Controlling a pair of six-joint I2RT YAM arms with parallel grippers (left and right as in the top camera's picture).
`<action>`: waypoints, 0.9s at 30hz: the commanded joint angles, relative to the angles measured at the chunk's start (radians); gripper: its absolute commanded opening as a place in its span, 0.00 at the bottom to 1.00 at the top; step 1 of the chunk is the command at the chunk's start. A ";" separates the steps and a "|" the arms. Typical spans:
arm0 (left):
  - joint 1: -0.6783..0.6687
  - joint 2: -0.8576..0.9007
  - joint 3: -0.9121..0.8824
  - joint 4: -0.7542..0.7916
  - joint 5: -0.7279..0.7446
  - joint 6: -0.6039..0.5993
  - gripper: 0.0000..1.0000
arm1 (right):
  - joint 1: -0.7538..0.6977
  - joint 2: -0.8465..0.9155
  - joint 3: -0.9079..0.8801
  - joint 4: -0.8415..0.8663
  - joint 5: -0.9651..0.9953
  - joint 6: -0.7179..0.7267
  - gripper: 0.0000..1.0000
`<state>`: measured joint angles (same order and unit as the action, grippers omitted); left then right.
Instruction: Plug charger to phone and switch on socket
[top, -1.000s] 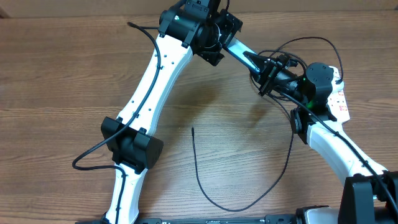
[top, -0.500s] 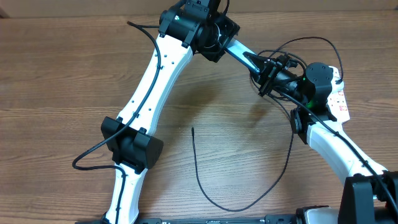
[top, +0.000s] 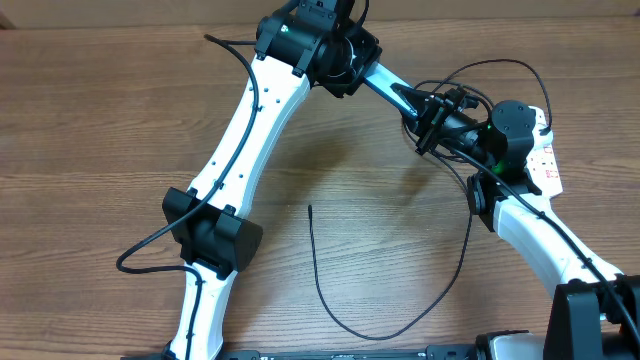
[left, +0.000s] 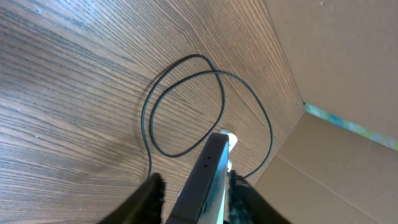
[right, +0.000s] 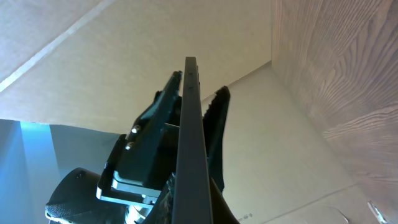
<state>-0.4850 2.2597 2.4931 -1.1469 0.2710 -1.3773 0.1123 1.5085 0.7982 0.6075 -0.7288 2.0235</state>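
Overhead, the right gripper (top: 424, 110) is clamped on one end of a slim, black-edged, teal-screened phone (top: 392, 92), held above the brown wooden table (top: 100, 120). The phone's other end reaches the left gripper (top: 350, 62). The long thin black cable (top: 320, 290) lies loose on the table below them, well apart from both. The white power strip with red markings (top: 547, 165) sits behind the right arm.

In the left wrist view, the phone (left: 208, 171) stands edge-on between the black fingers (left: 151, 198); I cannot tell whether they press it. Cable loops (left: 143, 121) lie beyond.

In the right wrist view, the phone's edge (right: 188, 137) runs up the middle, with the left gripper's fingers (right: 221, 102) on either side of its far end.
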 joint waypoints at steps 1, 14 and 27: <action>-0.008 0.013 -0.007 -0.001 -0.020 0.017 0.31 | 0.006 -0.007 0.026 0.015 -0.006 0.138 0.04; -0.009 0.030 -0.007 -0.002 -0.019 0.021 0.19 | 0.005 -0.007 0.026 0.015 -0.009 0.138 0.04; -0.009 0.030 -0.007 0.042 -0.015 0.074 0.25 | 0.005 -0.007 0.026 0.016 0.003 0.138 0.04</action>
<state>-0.4850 2.2719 2.4931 -1.1130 0.2855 -1.3514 0.1112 1.5085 0.7982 0.6022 -0.6994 2.0235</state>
